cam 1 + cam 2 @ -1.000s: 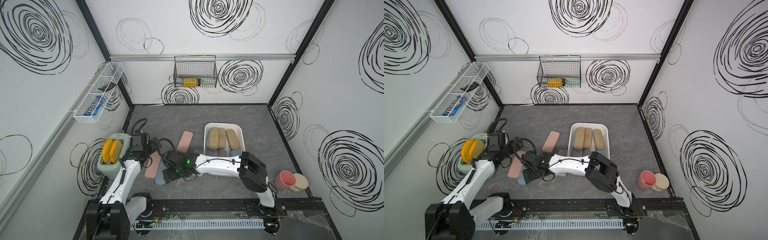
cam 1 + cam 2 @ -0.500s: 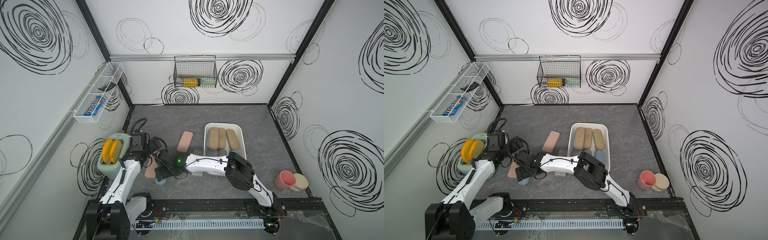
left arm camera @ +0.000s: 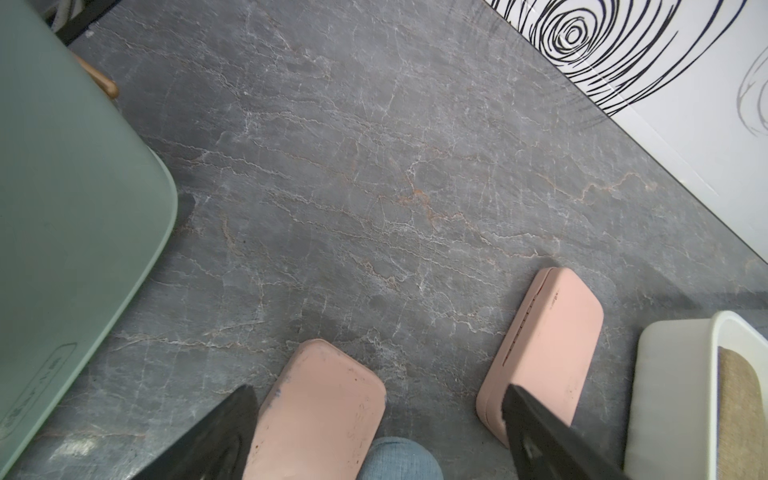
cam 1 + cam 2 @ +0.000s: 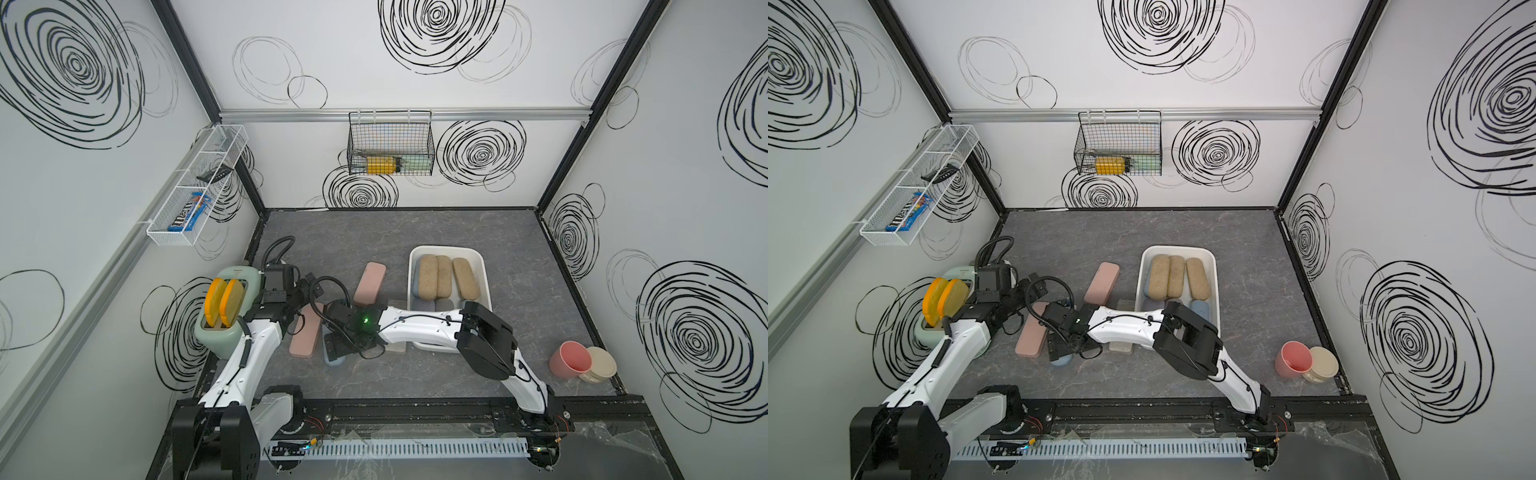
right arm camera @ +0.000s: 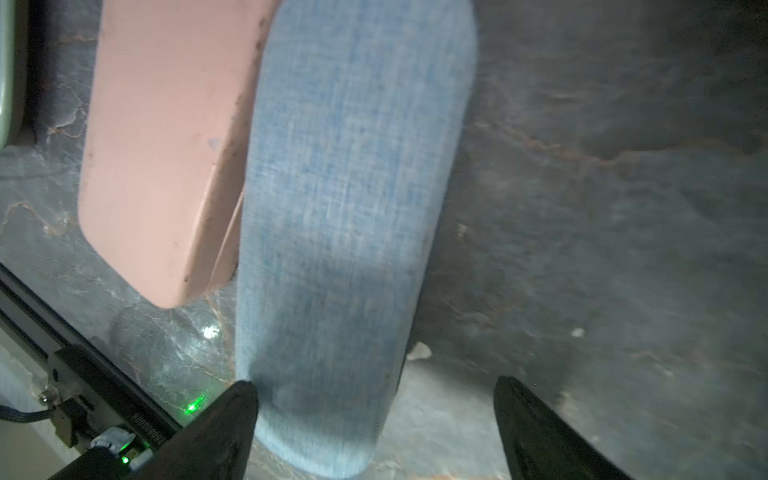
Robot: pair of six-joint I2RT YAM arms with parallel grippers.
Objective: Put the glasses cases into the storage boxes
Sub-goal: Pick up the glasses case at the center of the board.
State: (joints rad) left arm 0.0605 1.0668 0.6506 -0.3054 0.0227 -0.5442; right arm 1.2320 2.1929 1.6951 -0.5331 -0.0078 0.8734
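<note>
The white storage box (image 4: 484, 270) (image 4: 1214, 266) holds three tan glasses cases (image 4: 442, 276) and some blue and grey ones under my right arm. A pink case (image 4: 369, 277) lies left of the box. Nearer the front, another pink case (image 4: 302, 336) (image 3: 316, 411) lies against a blue case (image 5: 349, 208) (image 4: 333, 360). My right gripper (image 5: 374, 386) (image 4: 337, 344) hangs open over the blue case, whose end sits beside one finger with a wide gap to the other. My left gripper (image 3: 378, 399) (image 4: 305, 291) is open above the far end of the near pink case.
A green toaster (image 4: 220, 336) with yellow-orange slices stands at the left wall, close to my left arm. A pale case (image 4: 395, 347) lies partly under my right forearm. A pink cup (image 4: 569, 363) and a beige cup (image 4: 598, 365) sit front right. A black wire basket (image 4: 390, 145) and a white mesh rack (image 4: 195, 195) hang on the walls.
My right arm's elbow has swung left across the near end of the box, while its gripper stays over the blue case. My left arm has hardly moved.
</note>
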